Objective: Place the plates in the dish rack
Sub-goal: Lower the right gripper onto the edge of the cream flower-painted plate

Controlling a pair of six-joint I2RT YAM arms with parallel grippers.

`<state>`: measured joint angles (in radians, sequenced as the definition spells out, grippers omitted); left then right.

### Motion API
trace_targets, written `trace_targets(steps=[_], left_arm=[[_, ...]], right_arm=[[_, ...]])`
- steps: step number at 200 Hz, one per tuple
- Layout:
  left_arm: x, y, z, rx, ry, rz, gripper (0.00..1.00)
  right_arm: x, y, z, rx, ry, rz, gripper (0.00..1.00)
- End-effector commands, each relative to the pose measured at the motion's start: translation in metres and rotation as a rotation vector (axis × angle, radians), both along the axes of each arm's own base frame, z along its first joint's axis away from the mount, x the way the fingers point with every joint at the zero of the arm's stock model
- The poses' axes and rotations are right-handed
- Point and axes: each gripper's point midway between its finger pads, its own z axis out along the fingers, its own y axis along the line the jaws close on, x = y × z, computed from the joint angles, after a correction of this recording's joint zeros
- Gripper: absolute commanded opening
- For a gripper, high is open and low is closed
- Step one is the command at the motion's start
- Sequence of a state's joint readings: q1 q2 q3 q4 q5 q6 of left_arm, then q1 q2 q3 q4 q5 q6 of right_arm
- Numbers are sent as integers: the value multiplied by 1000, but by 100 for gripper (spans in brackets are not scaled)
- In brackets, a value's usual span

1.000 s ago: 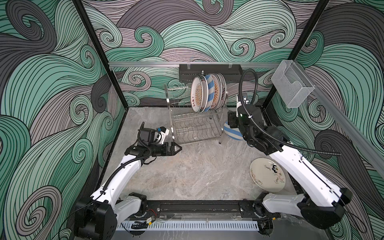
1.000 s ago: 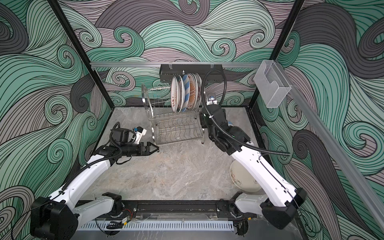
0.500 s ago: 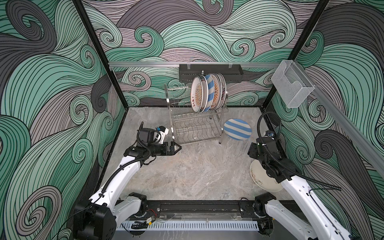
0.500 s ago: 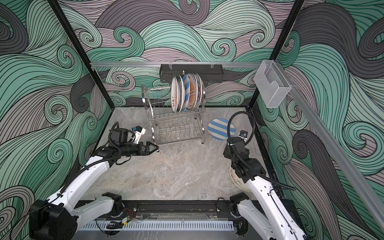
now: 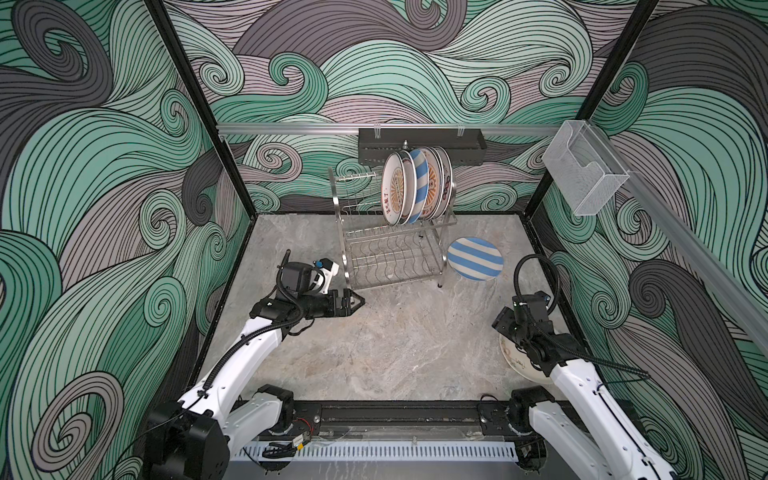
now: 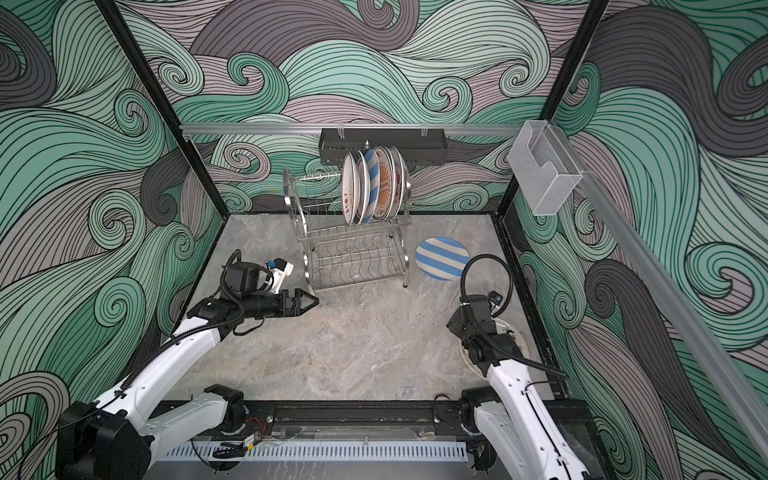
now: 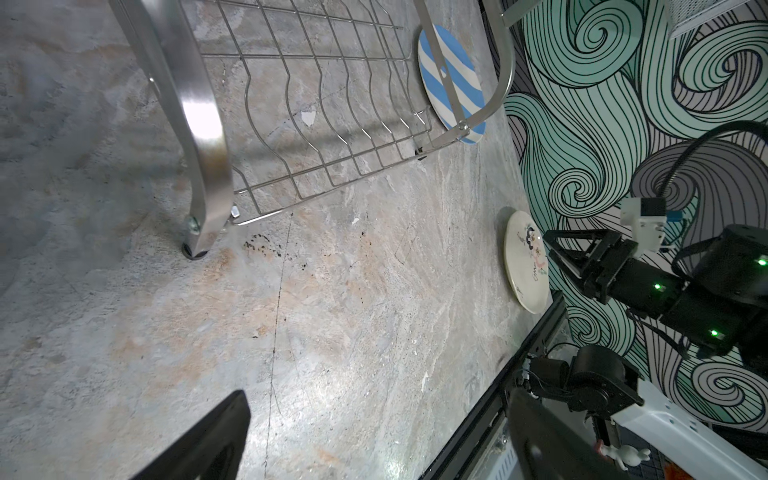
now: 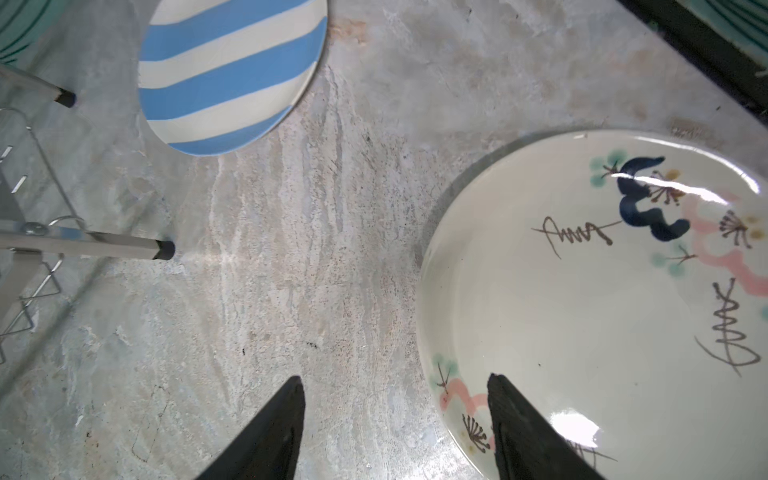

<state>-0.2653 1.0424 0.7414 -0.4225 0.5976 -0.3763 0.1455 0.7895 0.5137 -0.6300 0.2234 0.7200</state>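
1. The left gripper point(image 5: 360, 302) is hovering over the table point(image 5: 395, 357) on the left side. It is pointing rightward, near the front left foot of the dish rack but apart from it. In the left wrist view its fingers point(image 7: 216, 436) are standing wide apart with nothing between them, so it is released and empty.
2. The dish rack point(image 5: 390, 257) is standing at the back middle of the table, one wire tier above the other.
3. Several plates point(image 5: 405, 189) are standing on edge, side by side, at the right end of the rack's upper tier. One is showing an orange sunburst and another blue and white stripes.
4. A black tray point(image 5: 374, 145) is hanging on the back wall rail, right behind those plates.
5. A striped plate point(image 5: 475, 258) is lying flat on the table just beside the rack's right feet, not touching them.
6. A cream plate point(image 8: 582, 311), painted in pink and dark blue, is lying flat near the front right corner, well apart from the rack.
7. The right gripper point(image 8: 395, 378) is hanging at that cream plate's edge, one finger over the rim and the other over bare table. Its jaws are parted and gripping nothing. I cannot tell whether a tip is touching the plate.
8. A clear box point(image 5: 582, 174) is hanging on the right wall rail.
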Motion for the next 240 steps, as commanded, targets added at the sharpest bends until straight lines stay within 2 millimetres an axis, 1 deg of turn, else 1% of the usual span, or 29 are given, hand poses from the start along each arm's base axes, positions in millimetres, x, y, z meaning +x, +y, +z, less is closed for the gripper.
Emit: trace_targets(steps=[1, 30, 45, 53, 78, 105, 145, 158, 179, 204, 221, 240], left_arm=[[2, -1, 4, 1, -13, 10, 99], [4, -1, -1, 3, 11, 18, 99], [5, -2, -1, 0, 16, 14, 99], [5, -2, -1, 0, 15, 13, 99], [6, 0, -3, 14, 17, 17, 99], [5, 4, -2, 49, 20, 25, 99], [4, 6, -3, 53, 16, 31, 99], [4, 5, -4, 53, 19, 30, 99], [6, 5, -3, 52, 19, 30, 98], [5, 6, -4, 56, 19, 31, 99], [5, 6, -4, 56, 20, 31, 99], [5, 6, -3, 54, 18, 30, 99]], right_arm=[[2, 4, -10, 65, 6, -22, 71], [3, 1, -14, 62, 13, -25, 72], [4, -3, -15, 28, 32, -7, 72], [5, -3, -17, 16, 53, 5, 76], [7, 0, -33, 39, 152, 31, 77], [14, 5, -44, 58, 238, 69, 80], [24, 6, -47, 50, 256, 99, 81], [25, 10, -50, 67, 259, 115, 82], [21, 12, -56, 75, 294, 121, 83], [14, -1, -54, 11, 305, 94, 84], [15, -1, -52, 19, 284, 95, 84], [15, 0, -54, 26, 293, 97, 84]])
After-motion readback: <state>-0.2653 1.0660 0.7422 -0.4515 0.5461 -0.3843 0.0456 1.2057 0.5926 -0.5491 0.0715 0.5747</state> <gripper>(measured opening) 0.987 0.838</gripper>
